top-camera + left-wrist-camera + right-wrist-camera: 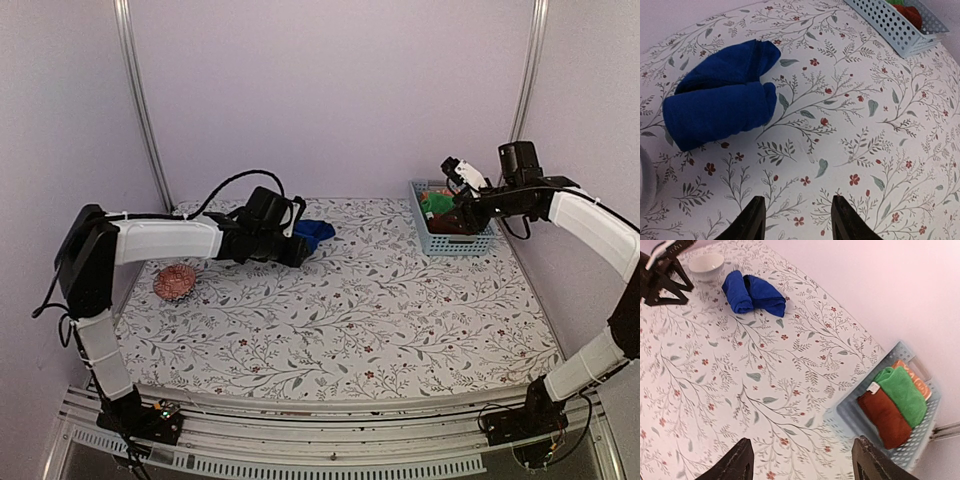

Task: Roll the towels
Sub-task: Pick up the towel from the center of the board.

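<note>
Left wrist view puts the blue towel at upper left, lying rolled on the bench, apart from my left hand, whose fingers stand parted with nothing between. Right wrist view shows my right hand spread wide and empty, the red towel folded in the basket at lower right, touching the green cloth. I judge the blue one not yet done, so it is next: my left hand must reach down to the bench and pinch the blue towel.
</note>
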You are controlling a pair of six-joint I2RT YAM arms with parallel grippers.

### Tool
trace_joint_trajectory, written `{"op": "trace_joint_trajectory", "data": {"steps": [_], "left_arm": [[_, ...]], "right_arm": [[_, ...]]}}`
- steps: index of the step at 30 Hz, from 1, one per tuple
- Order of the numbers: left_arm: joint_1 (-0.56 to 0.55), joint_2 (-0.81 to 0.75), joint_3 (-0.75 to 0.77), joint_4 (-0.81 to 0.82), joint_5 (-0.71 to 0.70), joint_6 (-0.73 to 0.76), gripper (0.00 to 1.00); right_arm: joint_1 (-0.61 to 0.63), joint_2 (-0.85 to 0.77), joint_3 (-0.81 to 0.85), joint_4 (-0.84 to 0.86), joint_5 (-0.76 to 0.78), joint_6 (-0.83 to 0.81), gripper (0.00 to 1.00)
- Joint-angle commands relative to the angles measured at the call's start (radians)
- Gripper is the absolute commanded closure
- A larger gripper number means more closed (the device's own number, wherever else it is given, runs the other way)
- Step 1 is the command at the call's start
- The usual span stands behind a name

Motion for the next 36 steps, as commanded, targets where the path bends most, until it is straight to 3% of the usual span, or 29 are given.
{"op": "trace_joint_trajectory", "data": {"steps": [1, 5, 9, 13, 20, 32, 34, 36], "left_arm": [[0.028, 0.158, 0.155, -0.08, -0.175, 0.035, 0.52], [0.054, 0.303, 0.323, -0.115, -0.179, 0.047, 0.54], [0.061, 0.414, 0.446, -0.137, -0.165, 0.073, 0.58], [0.058, 0.465, 0.499, -0.156, -0.163, 0.061, 0.78], [0.056, 0.422, 0.464, -0.102, -0.177, 0.08, 1.0], [0.054, 0.278, 0.384, -0.05, -0.076, 0.098, 1.0], [0.022, 0.239, 0.411, -0.081, -0.007, 0.099, 1.0], [-0.041, 0.168, 0.393, -0.04, -0.036, 0.142, 1.0]], "right_arm": [[-0.017, -0.074, -0.222, 0.177, -0.1, 0.229, 0.32], [-0.017, -0.106, -0.346, 0.222, -0.181, 0.177, 0.32], [-0.012, -0.035, -0.338, 0.195, -0.27, 0.133, 0.36], [0.016, 0.028, -0.294, 0.143, -0.252, 0.101, 0.41], [0.034, 0.021, -0.3, 0.151, -0.204, 0.082, 0.41], [0.034, 0.031, -0.295, 0.146, -0.192, 0.076, 0.42], [0.034, 0.03, -0.293, 0.14, -0.195, 0.076, 0.42], [0.033, 0.025, -0.292, 0.143, -0.197, 0.079, 0.42]]}}
